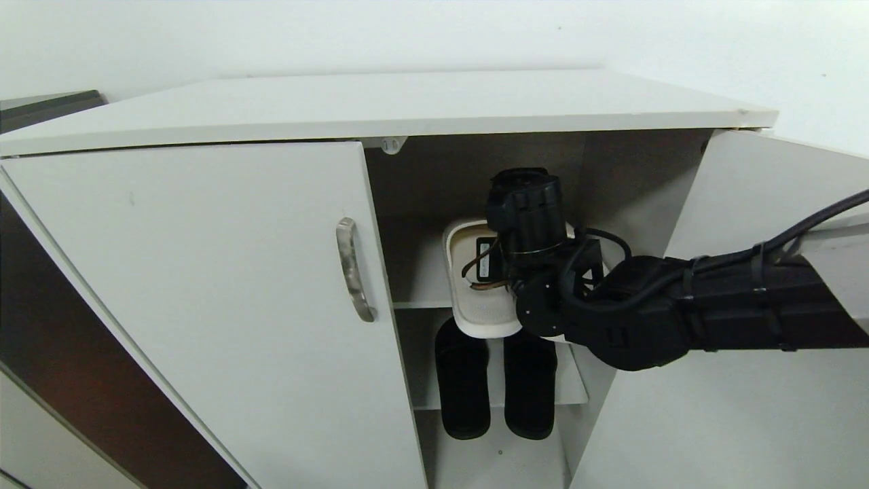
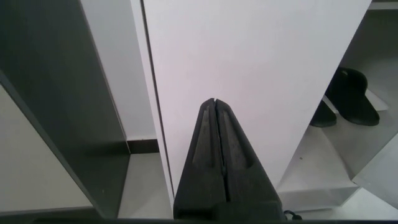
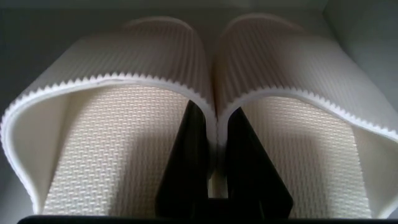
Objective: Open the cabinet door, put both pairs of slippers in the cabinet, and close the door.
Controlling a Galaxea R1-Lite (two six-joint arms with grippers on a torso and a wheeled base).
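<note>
The cabinet (image 1: 407, 102) has its right door (image 1: 740, 197) swung open and its left door (image 1: 204, 305) closed. My right gripper (image 3: 214, 115) is inside the cabinet at the upper shelf (image 1: 415, 272), shut on the white slippers (image 3: 112, 124), one finger in each, pinching their adjoining inner walls. The white slippers (image 1: 475, 309) overhang the shelf's front edge. On the shelf below, a pair of black slippers (image 1: 495, 387) lies side by side, heels outward. My left gripper (image 2: 215, 102) is shut on nothing, low in front of the closed left door, with the black slippers (image 2: 351, 96) off to its side.
The left door carries a metal handle (image 1: 353, 268) near its inner edge. Dark furniture (image 1: 47, 109) stands beside the cabinet's left side. The open right door stands close behind my right arm. A bare bottom compartment (image 1: 495, 455) lies under the black slippers.
</note>
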